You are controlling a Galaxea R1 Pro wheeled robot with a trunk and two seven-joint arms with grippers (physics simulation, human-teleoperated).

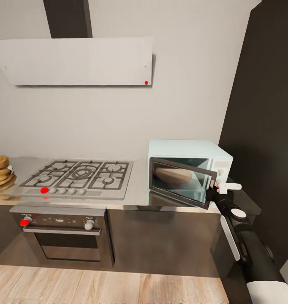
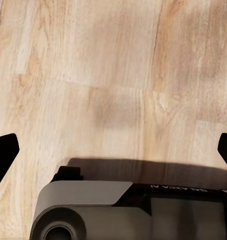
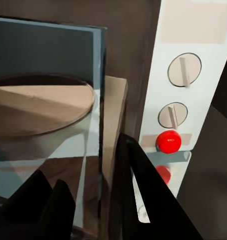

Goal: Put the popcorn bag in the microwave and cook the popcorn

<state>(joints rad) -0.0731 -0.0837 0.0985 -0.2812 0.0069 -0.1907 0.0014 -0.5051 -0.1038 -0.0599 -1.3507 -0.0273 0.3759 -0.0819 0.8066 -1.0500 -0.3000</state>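
The pale-blue microwave point(image 1: 190, 153) stands on the steel countertop point(image 1: 137, 188), right of the hob. Its dark glass door point(image 1: 182, 181) hangs partly open. My right gripper point(image 1: 224, 188) is at the door's free edge; in the right wrist view the gripper point(image 3: 91, 160) is open around the door's upright handle, one finger on each side. A round tan turntable point(image 3: 38, 105) shows through the glass, with two knobs point(image 3: 184, 70) and a red light point(image 3: 169, 141) on the white panel. The tan ringed popcorn bag point(image 1: 0, 171) stands at the countertop's far left. My left gripper point(image 2: 113, 150) hangs open over the wood floor.
A gas hob point(image 1: 78, 175) sits in the countertop above a steel-fronted oven point(image 1: 66, 236). A white hood point(image 1: 76, 61) hangs over it. A tall black cabinet point(image 1: 266, 126) closes off the right side beside the microwave. Light wood floor point(image 1: 97, 287) runs along the cabinet fronts.
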